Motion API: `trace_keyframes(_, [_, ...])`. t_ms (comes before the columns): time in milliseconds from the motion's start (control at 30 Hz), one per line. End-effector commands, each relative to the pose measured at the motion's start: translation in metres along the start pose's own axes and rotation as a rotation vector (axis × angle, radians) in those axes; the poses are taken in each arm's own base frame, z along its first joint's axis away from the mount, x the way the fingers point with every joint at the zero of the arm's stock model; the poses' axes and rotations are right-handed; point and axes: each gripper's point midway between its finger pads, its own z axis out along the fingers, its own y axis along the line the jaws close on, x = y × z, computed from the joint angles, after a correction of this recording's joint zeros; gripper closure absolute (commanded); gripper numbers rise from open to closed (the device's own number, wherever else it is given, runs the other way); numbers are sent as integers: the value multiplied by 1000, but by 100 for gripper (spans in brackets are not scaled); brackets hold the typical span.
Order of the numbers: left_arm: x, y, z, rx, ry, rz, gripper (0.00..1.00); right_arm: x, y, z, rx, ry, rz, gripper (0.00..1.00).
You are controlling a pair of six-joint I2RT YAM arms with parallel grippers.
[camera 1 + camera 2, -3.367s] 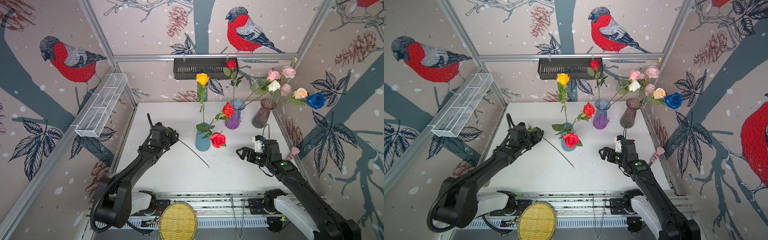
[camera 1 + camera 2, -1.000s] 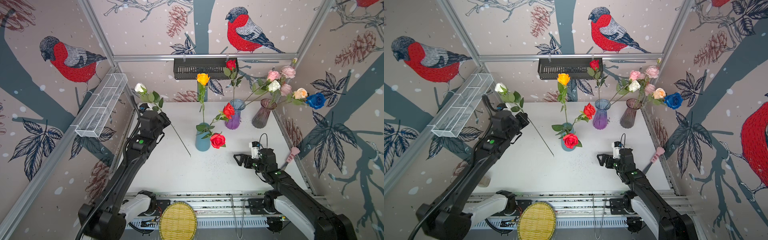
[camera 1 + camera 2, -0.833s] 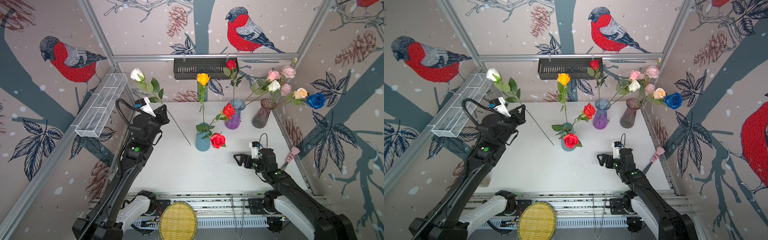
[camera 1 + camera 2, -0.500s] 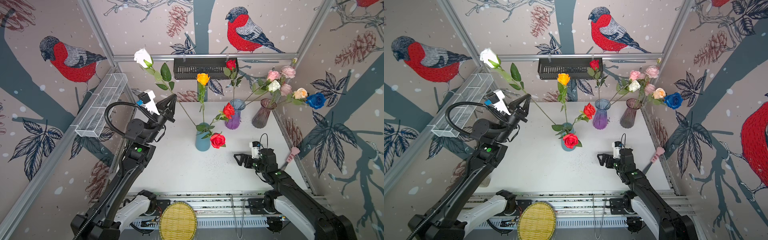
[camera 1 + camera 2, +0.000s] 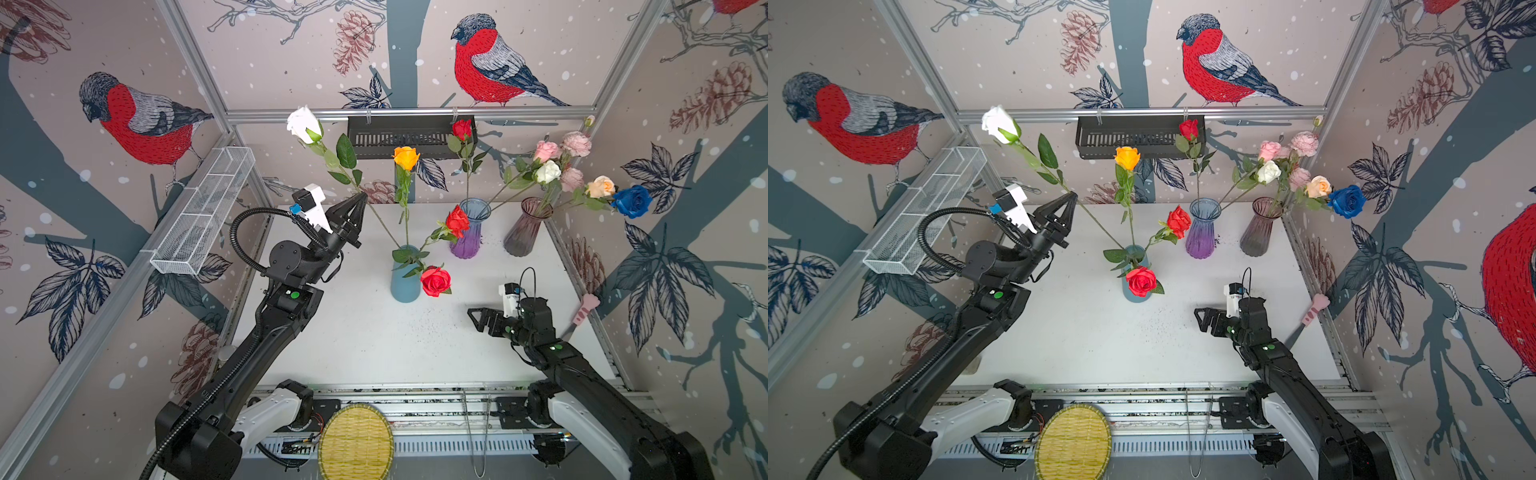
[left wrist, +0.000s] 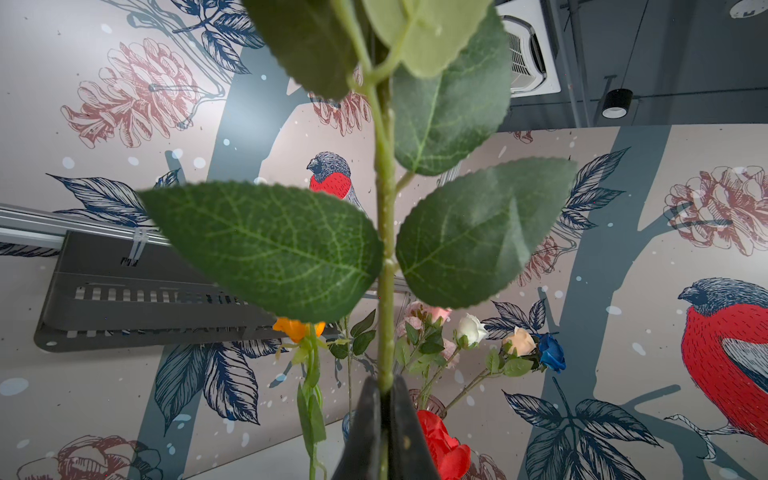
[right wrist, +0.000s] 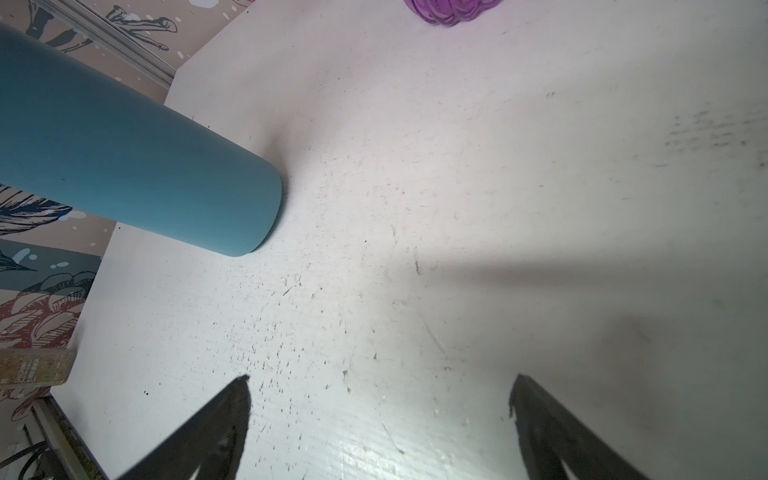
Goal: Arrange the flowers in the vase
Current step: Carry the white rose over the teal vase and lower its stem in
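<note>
My left gripper (image 5: 360, 198) (image 5: 1072, 198) (image 6: 384, 386) is shut on the green stem of a white rose (image 5: 304, 124) (image 5: 998, 118), held high and tilted, bloom up to the left. The stem's lower end slants down to the mouth of the blue vase (image 5: 404, 286) (image 5: 1128, 296) (image 7: 137, 166); whether it is inside I cannot tell. That vase holds an orange rose (image 5: 406, 157) and two red roses (image 5: 435, 281). A purple vase (image 5: 466, 241) and a smoky vase (image 5: 524, 232) hold other flowers. My right gripper (image 5: 477, 319) (image 5: 1202, 320) (image 7: 380, 378) is open and empty, low over the table.
A wire basket (image 5: 203, 216) hangs on the left wall and a black rack (image 5: 409, 137) on the back rail. A yellow woven disc (image 5: 355, 442) lies at the front edge. A pink-headed tool (image 5: 585, 307) leans at the right wall.
My left arm has raised the white rose and turned it, so the stem's lower end now points at the blue vase. The right arm has sunk a little.
</note>
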Motion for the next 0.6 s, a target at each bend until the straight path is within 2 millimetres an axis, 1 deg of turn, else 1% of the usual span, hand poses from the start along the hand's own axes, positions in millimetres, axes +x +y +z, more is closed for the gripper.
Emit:
trace_keyframes(0, [-15, -11, 0, 46, -81, 37, 100, -4, 2, 0, -9, -19, -10, 2])
trace_keyframes(300, [2, -23, 7, 63, -77, 102, 100, -5, 3, -1, -12, -22, -11, 2])
trace_keyframes(567, [17, -12, 8, 29, -64, 157, 100, -5, 3, -1, -14, -22, -12, 2])
